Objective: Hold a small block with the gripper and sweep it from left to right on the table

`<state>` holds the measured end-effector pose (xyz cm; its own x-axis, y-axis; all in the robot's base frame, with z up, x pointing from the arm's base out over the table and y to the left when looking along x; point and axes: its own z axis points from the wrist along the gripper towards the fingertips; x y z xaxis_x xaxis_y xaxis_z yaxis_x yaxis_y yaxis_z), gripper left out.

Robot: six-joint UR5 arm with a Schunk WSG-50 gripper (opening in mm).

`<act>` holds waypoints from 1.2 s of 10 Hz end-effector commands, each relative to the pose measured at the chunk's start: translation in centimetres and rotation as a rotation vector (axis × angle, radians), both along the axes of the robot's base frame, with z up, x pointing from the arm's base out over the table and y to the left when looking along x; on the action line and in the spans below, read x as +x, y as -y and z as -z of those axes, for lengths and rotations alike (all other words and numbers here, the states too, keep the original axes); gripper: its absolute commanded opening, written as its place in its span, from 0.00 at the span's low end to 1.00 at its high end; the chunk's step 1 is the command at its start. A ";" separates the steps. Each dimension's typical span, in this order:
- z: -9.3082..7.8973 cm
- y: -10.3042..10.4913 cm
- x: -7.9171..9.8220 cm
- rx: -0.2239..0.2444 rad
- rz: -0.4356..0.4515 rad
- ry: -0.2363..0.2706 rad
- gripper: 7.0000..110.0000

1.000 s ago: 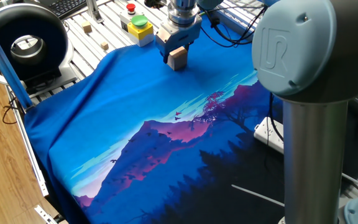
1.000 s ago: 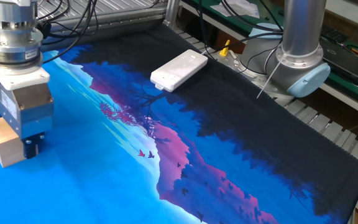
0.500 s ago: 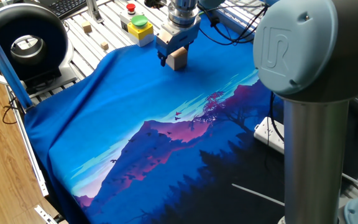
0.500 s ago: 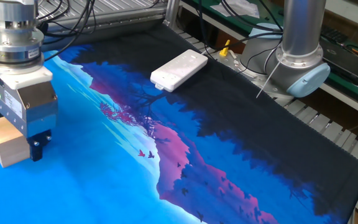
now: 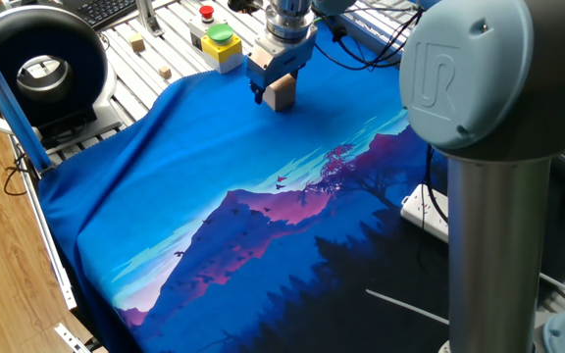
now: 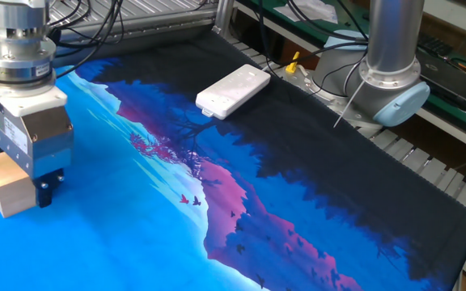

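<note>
My gripper (image 5: 275, 93) points straight down at the far end of the blue mountain-print cloth on the table (image 5: 214, 167). It is shut on the small block (image 5: 282, 92), a light tan wooden cube held between the dark fingers. In the other fixed view the gripper (image 6: 21, 190) is at the far left, with the small block (image 6: 6, 184) sticking out to the left of one dark finger (image 6: 47, 191). The block's underside is at the cloth (image 6: 136, 218); I cannot tell if it touches.
A white power strip (image 6: 233, 90) lies on the dark part of the cloth. A yellow button box (image 5: 216, 41) and tiny wooden cubes (image 5: 137, 42) sit on the bare slats behind the gripper. The arm's grey column (image 5: 488, 196) stands at the right.
The gripper with the block has shifted and turned very slightly over the first half second. Since then it has barely moved.
</note>
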<state>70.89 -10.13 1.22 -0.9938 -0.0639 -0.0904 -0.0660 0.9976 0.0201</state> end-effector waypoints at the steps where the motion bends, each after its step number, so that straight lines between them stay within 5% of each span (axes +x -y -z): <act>1: 0.1 0.8 0.0 -0.021 0.043 -0.006 0.79; 5: 0.0 1.1 0.2 -0.038 0.074 -0.004 0.79; 6: 0.0 1.0 0.3 -0.038 0.075 -0.004 0.00; 12: -0.1 0.2 0.3 -0.010 0.048 -0.008 0.00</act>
